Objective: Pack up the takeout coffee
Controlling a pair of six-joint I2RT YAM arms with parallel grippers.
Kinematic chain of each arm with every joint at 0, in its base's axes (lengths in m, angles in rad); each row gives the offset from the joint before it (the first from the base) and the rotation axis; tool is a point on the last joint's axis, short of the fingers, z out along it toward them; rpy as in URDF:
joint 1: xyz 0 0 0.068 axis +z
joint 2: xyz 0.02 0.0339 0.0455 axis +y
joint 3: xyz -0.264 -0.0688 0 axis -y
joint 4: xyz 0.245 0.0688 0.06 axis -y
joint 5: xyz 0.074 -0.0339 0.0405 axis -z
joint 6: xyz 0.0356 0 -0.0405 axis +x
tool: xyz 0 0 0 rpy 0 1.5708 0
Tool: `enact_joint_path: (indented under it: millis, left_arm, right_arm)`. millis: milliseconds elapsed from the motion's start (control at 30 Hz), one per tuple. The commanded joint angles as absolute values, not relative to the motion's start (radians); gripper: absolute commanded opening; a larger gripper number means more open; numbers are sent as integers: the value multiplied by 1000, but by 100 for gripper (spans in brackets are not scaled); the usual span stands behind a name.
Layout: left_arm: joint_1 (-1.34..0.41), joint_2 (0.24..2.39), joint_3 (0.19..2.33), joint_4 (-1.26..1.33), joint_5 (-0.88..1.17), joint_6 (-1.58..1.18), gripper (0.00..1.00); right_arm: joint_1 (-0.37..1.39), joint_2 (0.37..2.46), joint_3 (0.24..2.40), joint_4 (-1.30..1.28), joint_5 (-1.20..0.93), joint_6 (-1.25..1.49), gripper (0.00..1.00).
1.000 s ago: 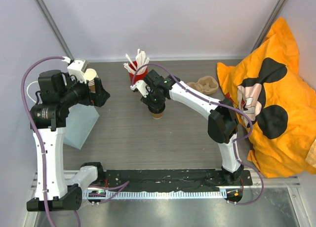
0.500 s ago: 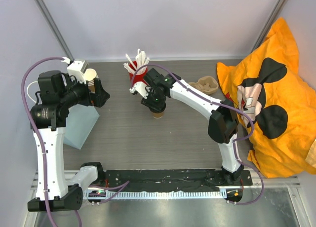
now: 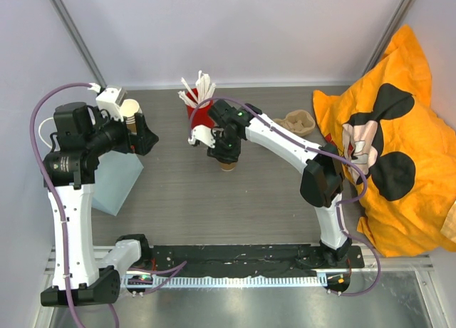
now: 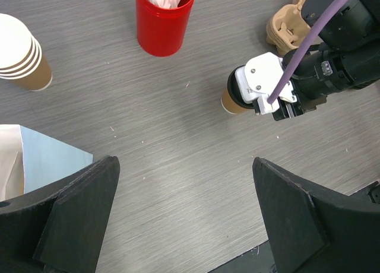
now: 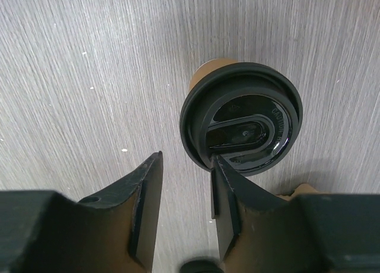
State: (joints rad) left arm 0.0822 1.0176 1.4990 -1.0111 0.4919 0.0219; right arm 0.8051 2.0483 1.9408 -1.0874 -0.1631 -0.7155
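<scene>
One change shows over the last second: the right gripper [image 5: 185,169] has rolled at the wrist and shifted a little toward the top of the overhead frame, while the takeout coffee cup [image 3: 228,167] has stayed at frame centre on the grey table [image 3: 178,200].

1. Cup state. The tan cup stands upright and carries a black lid [image 5: 240,123]. In the right wrist view the lid sits level and covers the whole rim.
2. Right gripper state. Its jaws stand slightly parted with bare table between them. Nothing is gripped. The right-hand finger [image 5: 228,208] lies at the lower left edge of the lid; whether it touches cannot be told.
3. Left gripper state. The left gripper [image 4: 184,166] is spread wide and empty, held high at the left of the overhead frame, beside the stack of paper cups [image 4: 21,53].
4. Surroundings. The red cup of white sticks [image 4: 164,24] stands just above the coffee cup in the overhead frame. The moulded cup carrier [image 3: 299,121] lies to the upper right, apart from the cup. A pale blue bag [image 3: 117,178] lies below the left arm.

Assessment: the lidding step appears complete and the lid let go. The cup is not yet packed; it remains to be grasped by its wall and moved to the carrier or the bag.
</scene>
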Motion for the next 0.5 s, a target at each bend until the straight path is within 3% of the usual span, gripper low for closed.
enact_joint_path:
  millis: [0,467]
  left_arm:
    - [95,999,1494,-996,517,9,100]
    - [106,999,1494,-996,532,8,100]
  right_arm:
    - [808,1997,1921,-1086,-181,-790,42]
    - [808,2010,1890,-1063,-183,-838,34]
